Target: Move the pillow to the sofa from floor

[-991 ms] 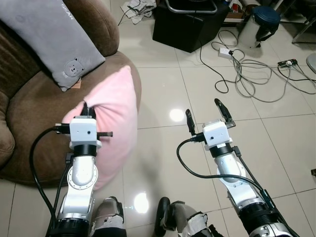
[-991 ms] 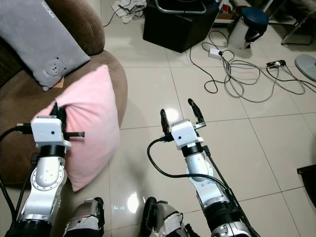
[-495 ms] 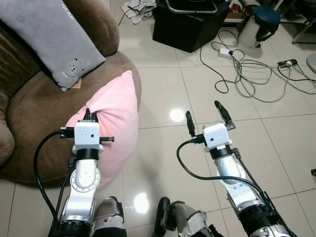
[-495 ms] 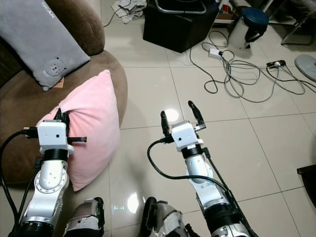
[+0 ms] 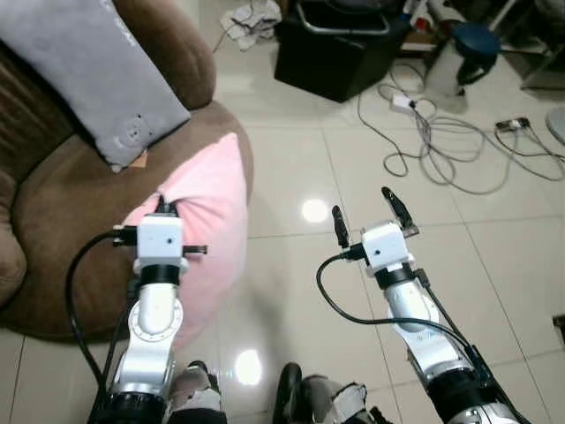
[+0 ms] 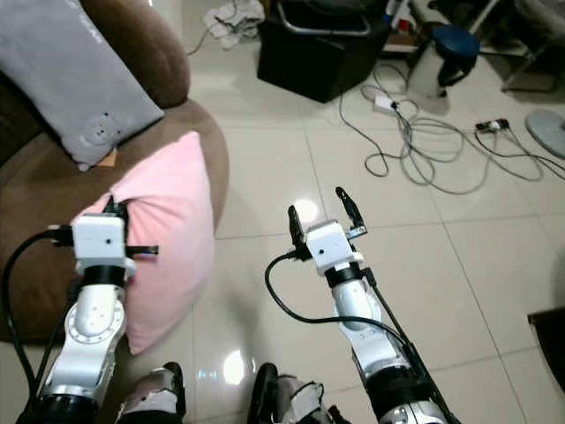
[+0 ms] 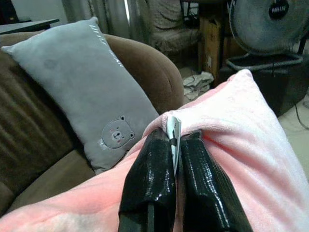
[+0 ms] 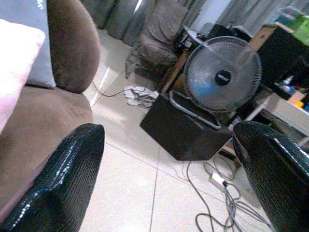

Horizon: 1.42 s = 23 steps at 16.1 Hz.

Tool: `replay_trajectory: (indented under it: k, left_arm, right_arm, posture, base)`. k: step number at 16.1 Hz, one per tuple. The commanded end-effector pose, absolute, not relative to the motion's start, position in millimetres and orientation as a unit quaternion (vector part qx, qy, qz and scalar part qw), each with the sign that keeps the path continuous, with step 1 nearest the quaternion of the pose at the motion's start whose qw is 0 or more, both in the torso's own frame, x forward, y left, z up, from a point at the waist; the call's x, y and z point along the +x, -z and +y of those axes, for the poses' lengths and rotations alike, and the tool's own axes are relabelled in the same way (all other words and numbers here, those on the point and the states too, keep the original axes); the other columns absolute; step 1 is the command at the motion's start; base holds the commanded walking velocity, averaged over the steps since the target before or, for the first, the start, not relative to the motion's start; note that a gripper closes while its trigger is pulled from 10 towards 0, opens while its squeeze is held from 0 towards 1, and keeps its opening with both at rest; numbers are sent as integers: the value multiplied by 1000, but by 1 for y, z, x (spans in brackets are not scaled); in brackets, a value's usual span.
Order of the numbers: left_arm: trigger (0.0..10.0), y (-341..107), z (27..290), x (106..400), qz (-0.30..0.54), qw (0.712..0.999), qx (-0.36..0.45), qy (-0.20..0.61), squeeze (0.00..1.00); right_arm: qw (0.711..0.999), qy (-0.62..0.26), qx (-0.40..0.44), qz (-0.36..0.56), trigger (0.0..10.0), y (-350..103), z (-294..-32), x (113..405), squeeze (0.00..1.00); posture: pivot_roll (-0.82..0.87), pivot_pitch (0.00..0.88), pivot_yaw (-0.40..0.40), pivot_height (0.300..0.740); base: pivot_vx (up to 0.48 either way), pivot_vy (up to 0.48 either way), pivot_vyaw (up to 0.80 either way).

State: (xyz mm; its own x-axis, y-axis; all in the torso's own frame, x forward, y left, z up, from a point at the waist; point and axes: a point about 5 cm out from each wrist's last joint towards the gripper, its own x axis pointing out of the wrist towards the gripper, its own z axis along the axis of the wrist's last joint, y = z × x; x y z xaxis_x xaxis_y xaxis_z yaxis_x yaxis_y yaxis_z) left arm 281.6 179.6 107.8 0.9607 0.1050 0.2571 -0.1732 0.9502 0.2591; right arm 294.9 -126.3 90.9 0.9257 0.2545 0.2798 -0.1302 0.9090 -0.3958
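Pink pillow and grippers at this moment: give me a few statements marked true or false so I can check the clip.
1. The left gripper is shut on a pinched corner of the pink pillow. True.
2. The right gripper holds the other side of the pink pillow. False: it is open over the tiled floor, apart from the pillow.
3. A grey pillow with a small bear on it leans on the brown sofa. True.
4. The pink pillow lies flat in the middle of the tiled floor. False: it is held up at the sofa's front edge.
5. Loose cables lie on the floor ahead of the right gripper. True.
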Motion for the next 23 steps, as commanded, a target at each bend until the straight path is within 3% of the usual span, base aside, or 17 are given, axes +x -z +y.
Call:
replay_trajectory:
  k: [1,9,17,23]
  left_arm:
    - [10000,-104,173,282,-113,981,144,-59,0]
    - [10000,-97,167,281,-96,982,154,-44,0]
    - [10000,-115,171,300,-97,985,122,-67,0]
    - [10000,-105,165,297,-67,988,126,-58,0]
  right_arm:
    - [967,-101,-193,-134,10000,-80,-132,292,0]
    - [968,-96,-205,-111,10000,-75,-133,294,0]
    - [962,-97,-212,-146,10000,-87,-131,298,0]
    - [963,-99,-214,-133,10000,-85,-131,299,0]
  posture:
    - [333,265,-180,740]
    - [333,260,-181,740]
    - [330,256,-179,740]
    - [329,262,-177,740]
  base:
    - [315,-360,0]
    - [0,0,0]
    - [427,0,0]
    - [80,0,0]
